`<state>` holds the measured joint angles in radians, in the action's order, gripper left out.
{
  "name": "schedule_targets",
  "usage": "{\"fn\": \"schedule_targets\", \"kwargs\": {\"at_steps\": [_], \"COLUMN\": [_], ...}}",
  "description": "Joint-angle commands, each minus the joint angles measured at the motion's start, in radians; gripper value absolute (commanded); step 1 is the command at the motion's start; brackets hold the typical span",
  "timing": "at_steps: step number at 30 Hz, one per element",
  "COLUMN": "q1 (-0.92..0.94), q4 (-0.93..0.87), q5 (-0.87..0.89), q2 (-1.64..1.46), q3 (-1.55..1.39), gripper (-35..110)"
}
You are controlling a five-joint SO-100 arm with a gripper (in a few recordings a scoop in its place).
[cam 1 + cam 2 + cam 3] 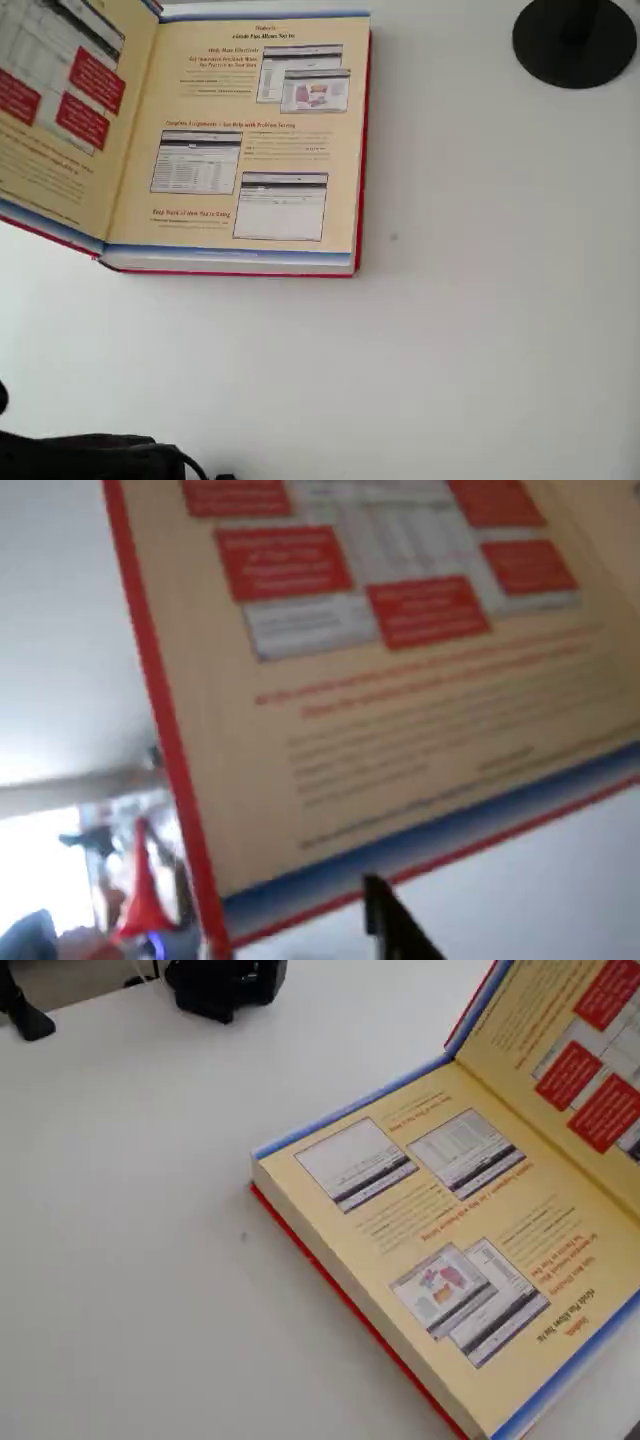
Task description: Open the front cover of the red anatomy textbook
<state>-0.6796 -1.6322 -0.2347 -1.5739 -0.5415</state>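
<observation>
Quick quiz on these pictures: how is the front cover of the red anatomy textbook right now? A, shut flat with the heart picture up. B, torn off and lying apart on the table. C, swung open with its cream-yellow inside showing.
C: the front cover is swung open from the red anatomy textbook, its cream-yellow printed inside facing up.

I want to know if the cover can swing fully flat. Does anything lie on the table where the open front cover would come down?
Nothing visible does. The front cover is already raised open off the red anatomy textbook. The table seen beside the book is bare white; the black round base stands far on the other side.
</observation>
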Motion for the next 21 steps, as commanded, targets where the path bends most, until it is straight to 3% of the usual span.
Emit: {"fn": "schedule_targets", "kwargs": {"at_steps": [1, 8, 21], "q1": [-0.071, -0.077, 0.268], "q4": [0.003, 0.003, -0.077], "q5": [-0.012, -0.028, -0.002], "q2": [0.025, 0.029, -0.031], "q3": [0.057, 0.057, 0.051], "gripper": [39, 39, 39]}}
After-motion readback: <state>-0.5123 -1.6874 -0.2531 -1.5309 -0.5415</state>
